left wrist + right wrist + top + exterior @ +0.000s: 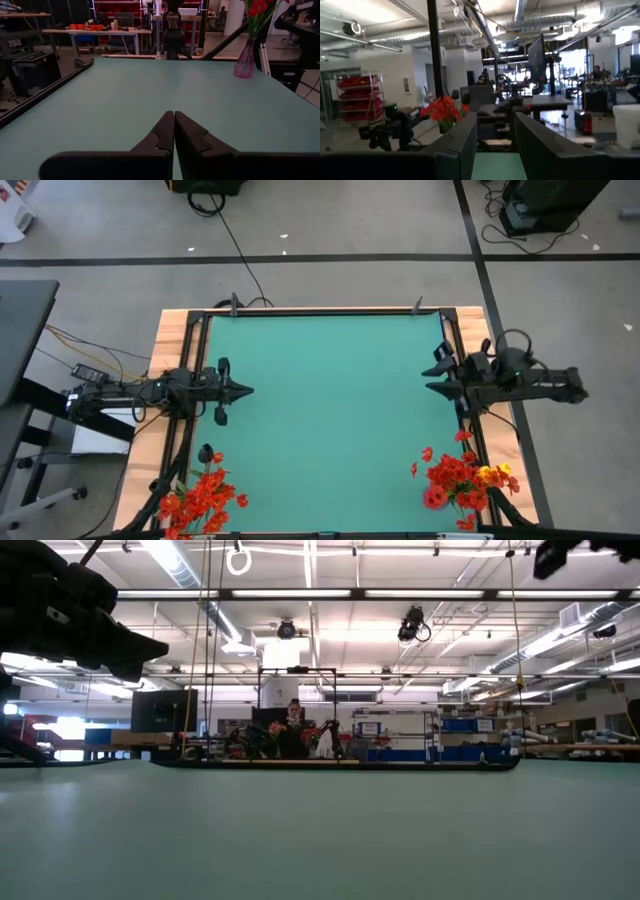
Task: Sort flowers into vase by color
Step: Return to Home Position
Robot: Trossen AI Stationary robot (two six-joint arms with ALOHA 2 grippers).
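Two bunches of flowers stand at the table's near corners. The near-left bunch (200,495) is red-orange with one dark head (205,452); it also shows in the right wrist view (440,109). The near-right bunch (458,478) is red-orange with yellow heads (495,473). Its stems stick into a purple glass vase (245,62). My left gripper (245,390) hovers shut by the table's left edge, pointing right, its fingers together in its wrist view (174,120). My right gripper (428,379) hovers open by the right edge, pointing left (495,132). Neither is near a flower.
A black frame rail (320,311) runs along the table's far edge and down both sides. The green mat (330,420) lies bare between the two arms. Cables (90,365) lie left of the table. The room behind holds benches and shelves (300,735).
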